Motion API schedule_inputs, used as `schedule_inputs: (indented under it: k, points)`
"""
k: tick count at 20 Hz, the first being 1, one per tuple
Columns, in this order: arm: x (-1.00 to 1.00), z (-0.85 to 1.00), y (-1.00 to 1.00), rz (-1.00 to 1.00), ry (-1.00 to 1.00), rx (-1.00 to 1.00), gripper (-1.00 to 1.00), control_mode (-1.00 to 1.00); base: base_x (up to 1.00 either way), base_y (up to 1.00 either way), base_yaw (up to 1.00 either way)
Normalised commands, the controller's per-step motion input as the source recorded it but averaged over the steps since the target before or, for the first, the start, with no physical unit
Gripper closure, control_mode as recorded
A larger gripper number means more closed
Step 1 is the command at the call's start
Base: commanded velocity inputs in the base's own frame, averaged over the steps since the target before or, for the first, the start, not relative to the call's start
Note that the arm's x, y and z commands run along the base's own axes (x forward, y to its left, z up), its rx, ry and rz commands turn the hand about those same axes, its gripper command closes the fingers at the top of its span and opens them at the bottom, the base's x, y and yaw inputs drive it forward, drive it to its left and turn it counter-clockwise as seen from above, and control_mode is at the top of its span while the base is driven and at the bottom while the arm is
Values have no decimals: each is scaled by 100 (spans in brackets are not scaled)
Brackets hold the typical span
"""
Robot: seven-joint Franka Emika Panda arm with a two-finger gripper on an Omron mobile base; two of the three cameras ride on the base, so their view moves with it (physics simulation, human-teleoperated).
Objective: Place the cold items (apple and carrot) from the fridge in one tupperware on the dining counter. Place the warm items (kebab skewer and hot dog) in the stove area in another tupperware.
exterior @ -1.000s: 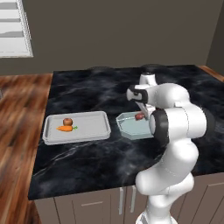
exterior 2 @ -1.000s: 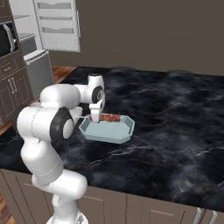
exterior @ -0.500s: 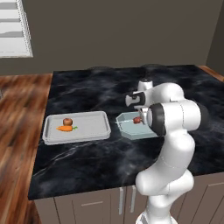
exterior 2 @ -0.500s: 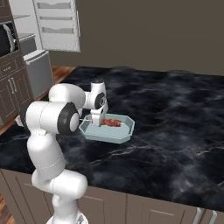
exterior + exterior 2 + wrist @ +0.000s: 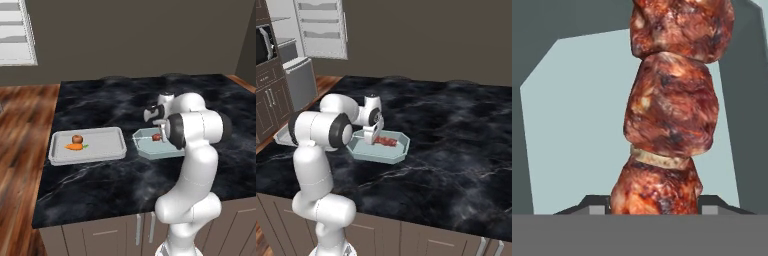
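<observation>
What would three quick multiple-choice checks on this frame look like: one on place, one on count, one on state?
1. Where does the carrot lie?
A. in the grey tray
B. in the pale blue container
C. on bare counter

2. How many food items are in the grey tray?
A. one
B. two
C. three

3. What is the gripper doing?
A. open and clear of everything
B. closed on the kebab skewer
C. closed on the apple

Key: 1 A, it sits beside the apple in the tray. 2 B, apple and carrot. 3 B, the hand view shows the meat between the fingertips, over the blue container.
</observation>
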Motion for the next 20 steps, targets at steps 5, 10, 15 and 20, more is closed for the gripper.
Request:
schedule_inputs:
  k: [5, 10, 15, 20]
  points:
    - [9, -12, -8, 0, 0, 9, 100, -100, 0, 0, 0]
    - [0, -17, 0, 0, 0, 5, 100, -100, 0, 0, 0]
    - [0, -16, 0, 0, 0, 2, 100, -100, 0, 0, 0]
    - [2, -13, 0, 0, 0, 0, 100, -100, 0, 0, 0]
